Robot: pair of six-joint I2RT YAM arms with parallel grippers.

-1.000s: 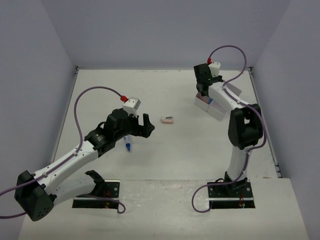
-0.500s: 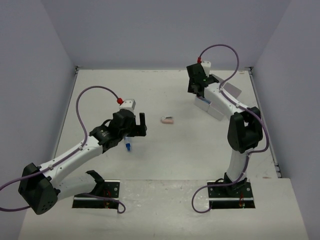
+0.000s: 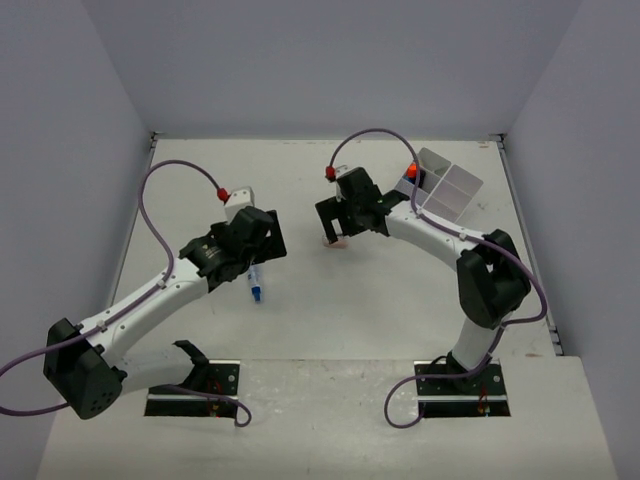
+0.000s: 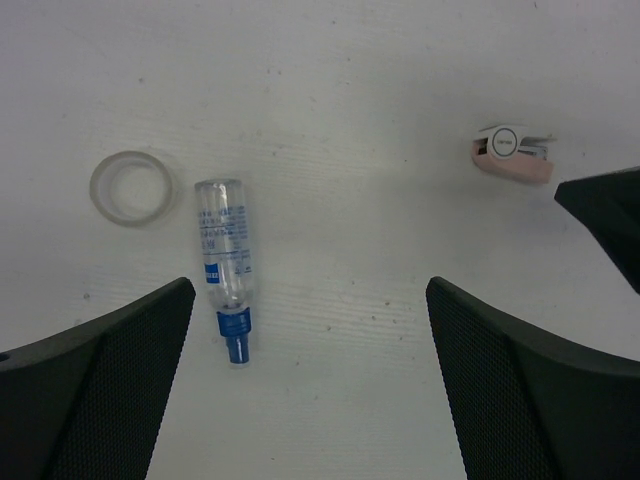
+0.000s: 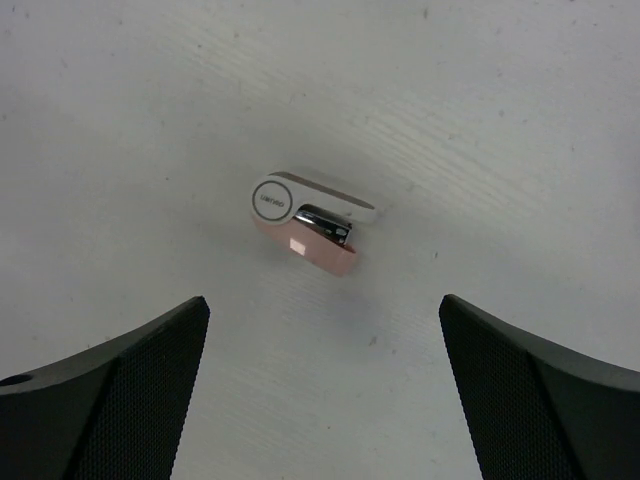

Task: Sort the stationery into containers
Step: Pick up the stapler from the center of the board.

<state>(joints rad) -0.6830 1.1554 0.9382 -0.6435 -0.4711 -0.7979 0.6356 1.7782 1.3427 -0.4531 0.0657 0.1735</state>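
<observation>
The right gripper (image 5: 322,300) hangs with its jaws spread wide and nothing in them. In its wrist view we see its black fingers (image 5: 100,400) low at either side, with bare surface between them. Just beyond that gap lies a small pink-and-white stationery piece (image 5: 305,218), flat on the white table (image 5: 500,100). It is white on top with a round printed end and pink underneath, with a glint of metal in its mouth, and neither finger touches it. From above we find this piece right under the right gripper, near the middle of the table.

The left gripper (image 4: 308,287) is also fully open and holds nothing. In its wrist view a clear bottle with a blue cap (image 4: 225,268) lies on its side with the cap toward the camera, nearer the finger on the left of that view than the other. Just beside the bottle's far end, but apart from it, a clear tape roll (image 4: 128,187) lies flat. The pink-and-white piece shows at the upper right of this view, with a dark fingertip of the right gripper close to it.

The white divided tray (image 3: 450,185) sits at the far right of the table, behind the right arm and well apart from the three loose pieces. Something orange and blue shows at its left side, but we cannot tell which compartment it is in
</observation>
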